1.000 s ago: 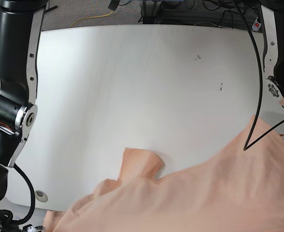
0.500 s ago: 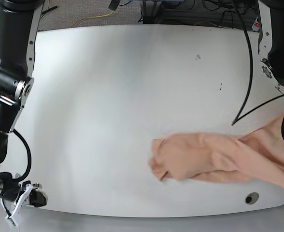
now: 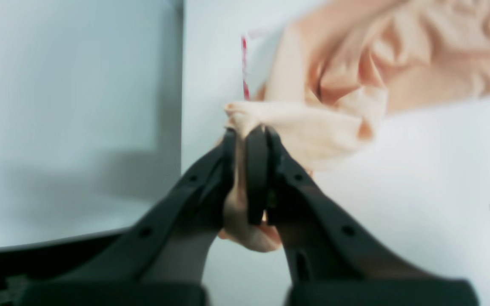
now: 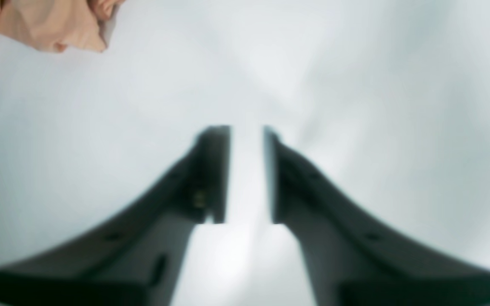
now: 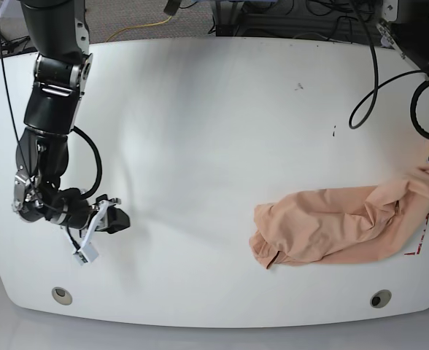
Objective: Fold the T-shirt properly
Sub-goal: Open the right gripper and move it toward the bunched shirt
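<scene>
Dragged since a sec ago — plain peach soft-cloth T-shirt (image 5: pixel 338 233) now bunched at table's (image 5: pixel 200 131) near-right, pinched by left gripper (image 3: pixel 247 136), right gripper (image 4: pixel 247 170) parted, empty — unfolded yet.

t-shirt (image 5: pixel 331 233) now farther right, bunched

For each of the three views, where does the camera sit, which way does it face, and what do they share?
Base: high above, looking down on the white table; both arms show, T-shirt bunched near the table's edge.
Left wrist: behind the left hand, facing the tabletop; fingers clamped on shirt fabric.
Right wrist: behind the right hand, facing bare table; fingers parted, nothing between them.
Shared: all three show the T-shirt and table.
</scene>
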Motion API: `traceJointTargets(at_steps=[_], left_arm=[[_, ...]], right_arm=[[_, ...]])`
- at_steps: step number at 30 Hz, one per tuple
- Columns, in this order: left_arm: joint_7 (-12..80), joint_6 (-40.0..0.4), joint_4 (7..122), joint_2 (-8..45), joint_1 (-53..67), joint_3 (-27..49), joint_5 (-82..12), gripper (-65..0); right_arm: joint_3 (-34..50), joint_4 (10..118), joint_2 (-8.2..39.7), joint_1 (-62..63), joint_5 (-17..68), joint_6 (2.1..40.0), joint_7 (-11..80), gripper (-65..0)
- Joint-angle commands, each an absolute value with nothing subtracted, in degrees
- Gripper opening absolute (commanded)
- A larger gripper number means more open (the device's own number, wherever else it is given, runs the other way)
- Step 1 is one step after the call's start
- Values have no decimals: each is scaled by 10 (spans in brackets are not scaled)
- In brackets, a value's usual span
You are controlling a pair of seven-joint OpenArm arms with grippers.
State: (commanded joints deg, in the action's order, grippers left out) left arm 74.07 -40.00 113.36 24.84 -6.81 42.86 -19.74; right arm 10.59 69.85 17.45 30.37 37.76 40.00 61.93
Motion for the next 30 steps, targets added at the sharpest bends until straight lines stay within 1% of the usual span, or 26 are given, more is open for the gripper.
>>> traceJointTargets(at_steps=[2, 3, 5, 6, 8, 10, 12, 15, 18, 20, 24, 30], left_arm=[[741, -400, 1134, 248, -42, 446, -197, -647], [741, -400, 1134, 248, -29, 452, -197, -647], [741, -400, 1134, 248, -3, 468, -197, -647], [741, -400, 1134, 247, 10, 477, -197, -647], [741, -400, 1134, 247, 34, 492, -197, -647], [742, -400, 1134, 246, 66, 503, -197, -647], [742, -400, 1134, 246, 91, 516, -197, -647], [742, -400, 1133, 242, 128, 544, -197, -647], [742, -400, 1132, 227, 170, 571, -195, -647], [742, -400, 1131, 219, 196, 582, -195, -647], [741, -400, 1130, 200, 245, 597, -194, -647], [741, -400, 1130, 176, 302, 595, -194, -647]], right_arm=[[88, 698, 160, 302, 349, 400, 591, -309], [81, 698, 153, 302, 335, 400, 578, -282], [64, 697, 131, 302, 298, 400, 544, -236], [55, 697, 117, 302, 275, 400, 524, -224], [38, 696, 92, 302, 224, 400, 492, -219], [24, 695, 53, 302, 156, 400, 458, -219], [18, 689, 24, 298, 103, 400, 435, -219], [22, 641, -15, 302, 44, 400, 407, -219], [20, 598, -34, 302, 31, 400, 361, -219], [19, 580, -37, 302, 32, 400, 346, -219], [19, 548, -53, 308, 33, 400, 342, -219], [19, 546, -72, 307, 34, 400, 335, -219]])
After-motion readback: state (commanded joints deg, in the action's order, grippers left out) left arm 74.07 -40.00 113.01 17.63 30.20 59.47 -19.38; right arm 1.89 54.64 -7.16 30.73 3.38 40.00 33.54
